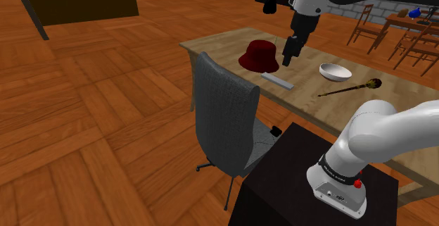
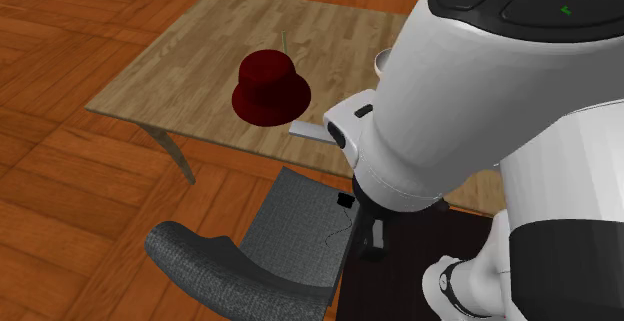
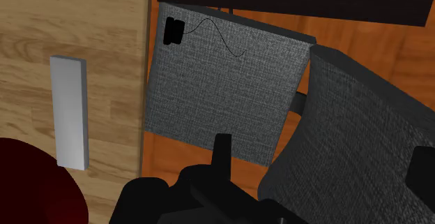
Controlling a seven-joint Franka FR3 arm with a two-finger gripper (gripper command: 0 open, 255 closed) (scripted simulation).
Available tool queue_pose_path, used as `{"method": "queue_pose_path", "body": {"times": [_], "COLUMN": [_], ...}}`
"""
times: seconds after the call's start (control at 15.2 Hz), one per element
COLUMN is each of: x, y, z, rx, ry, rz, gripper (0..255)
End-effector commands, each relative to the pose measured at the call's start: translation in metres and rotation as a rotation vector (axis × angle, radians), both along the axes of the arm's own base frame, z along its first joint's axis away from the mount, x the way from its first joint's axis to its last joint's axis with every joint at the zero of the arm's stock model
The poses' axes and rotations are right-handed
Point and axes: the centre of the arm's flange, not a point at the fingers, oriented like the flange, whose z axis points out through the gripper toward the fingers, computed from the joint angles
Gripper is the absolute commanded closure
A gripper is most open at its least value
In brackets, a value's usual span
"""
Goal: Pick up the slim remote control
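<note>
The slim remote (image 1: 276, 82) is a flat grey bar lying on the wooden table (image 1: 211, 45), near the edge that faces the chair. It lies just beside a dark red hat (image 1: 259, 55). My black gripper (image 1: 288, 54) hangs over the chair, off to one side of the remote and to the shoulder view's right of the hat. In the wrist view the remote (image 3: 70, 111) lies off to one side of the gripper (image 3: 321, 147), whose fingers (image 3: 222, 149) stand wide apart over the chair with nothing between them. The second exterior view gives one end of the remote (image 2: 308, 130) next to the hat (image 2: 270, 87).
A grey office chair (image 1: 225, 119) stands against the table edge below the remote, with a small black wired object (image 3: 173, 31) on its seat. A white bowl (image 1: 335, 70) and a wooden-handled utensil (image 1: 350, 89) lie further along the table. The black stand (image 1: 316, 189) is at lower right.
</note>
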Motion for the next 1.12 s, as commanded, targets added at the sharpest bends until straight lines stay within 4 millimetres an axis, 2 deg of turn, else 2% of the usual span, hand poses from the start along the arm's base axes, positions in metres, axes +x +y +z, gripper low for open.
{"method": "queue_pose_path", "body": {"times": [0.0, 1.06], "x": [0.000, 0.070], "y": [0.000, -0.169], "z": [0.000, -0.115], "rx": [0.000, 0.039], "ry": [0.000, 0.000], "rz": [0.000, -0.044], "gripper": [0, 0]}}
